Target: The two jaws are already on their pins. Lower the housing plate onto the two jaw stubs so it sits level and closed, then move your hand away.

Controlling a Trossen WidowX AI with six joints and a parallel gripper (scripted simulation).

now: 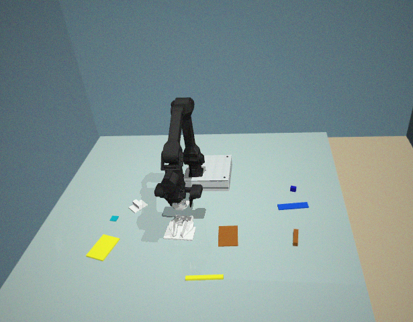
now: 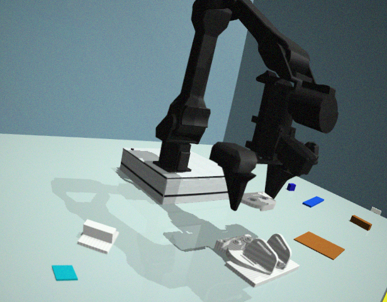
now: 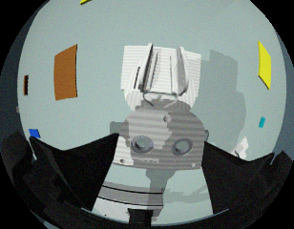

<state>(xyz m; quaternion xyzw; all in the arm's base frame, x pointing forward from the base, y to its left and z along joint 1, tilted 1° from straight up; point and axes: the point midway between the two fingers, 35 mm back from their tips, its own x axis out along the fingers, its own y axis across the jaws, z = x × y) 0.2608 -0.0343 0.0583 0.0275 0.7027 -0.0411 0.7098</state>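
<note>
My gripper (image 1: 182, 204) (image 2: 253, 202) (image 3: 160, 141) is shut on the housing plate (image 1: 178, 206) (image 2: 267, 203) (image 3: 162, 155), a grey-white plate with a rounded edge and two large round holes. The plate is roughly level, in the air above the table, on the robot-base side of the white gripper model (image 1: 178, 237) (image 2: 253, 281) (image 3: 130, 54). Two upright jaws (image 2: 260, 255) (image 3: 181, 72) stand side by side on the model's square base. Their round stubs (image 2: 238, 241) show in the exterior view, uncovered. In the wrist view the plate hides the stub end.
A white stepped block (image 1: 138, 204) (image 2: 98, 234) and a cyan tile (image 1: 114, 218) (image 2: 65, 272) lie to one side. A brown square (image 1: 227, 235) (image 2: 319, 245) (image 3: 65, 73) lies on the other. Yellow pieces (image 1: 103, 247) (image 1: 203, 277) lie farther out. The robot's white base box (image 1: 217, 170) (image 2: 141, 175) stands behind.
</note>
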